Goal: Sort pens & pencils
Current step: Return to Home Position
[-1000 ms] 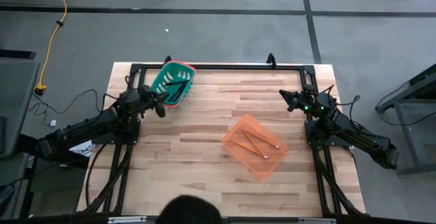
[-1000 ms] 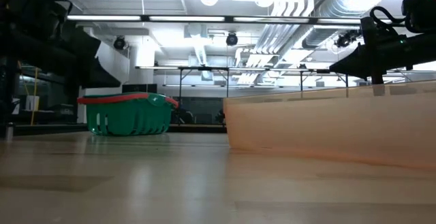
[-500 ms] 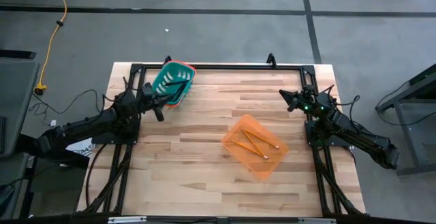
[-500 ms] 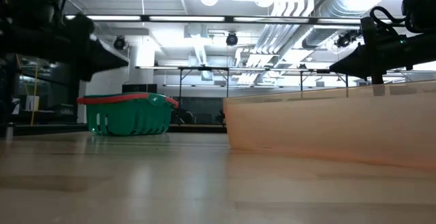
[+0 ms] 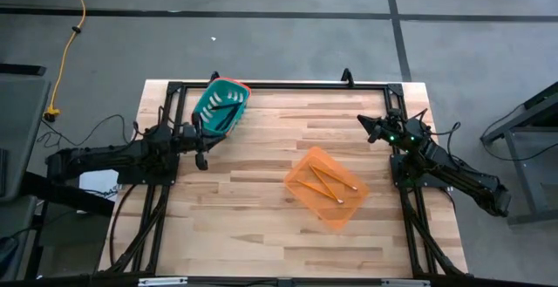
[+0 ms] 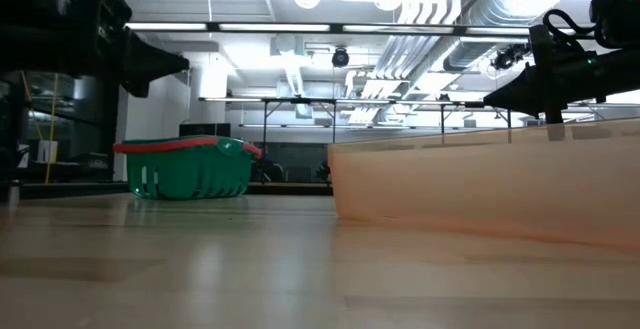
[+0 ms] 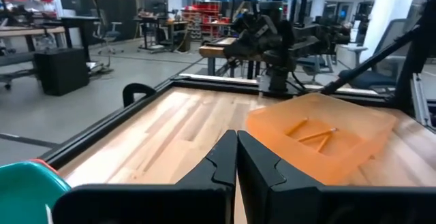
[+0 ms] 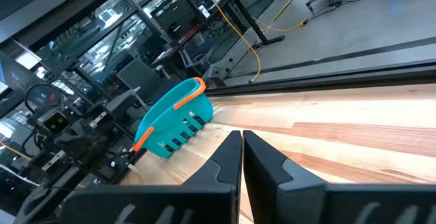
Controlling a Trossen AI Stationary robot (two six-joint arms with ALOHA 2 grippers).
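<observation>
Left gripper [image 5: 202, 157] near pens [image 5: 227, 109] in basket [image 5: 206, 104]

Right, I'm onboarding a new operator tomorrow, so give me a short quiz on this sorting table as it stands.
1. Fill in: the left gripper and the right gripper, both empty, have their fingers ____.
2. Where are the pens? A) in the left gripper B) in the teal basket C) in the orange bin
3. True or false: the pencils lie in the orange bin.
Key: 1 shut; 2 B; 3 true.
</observation>
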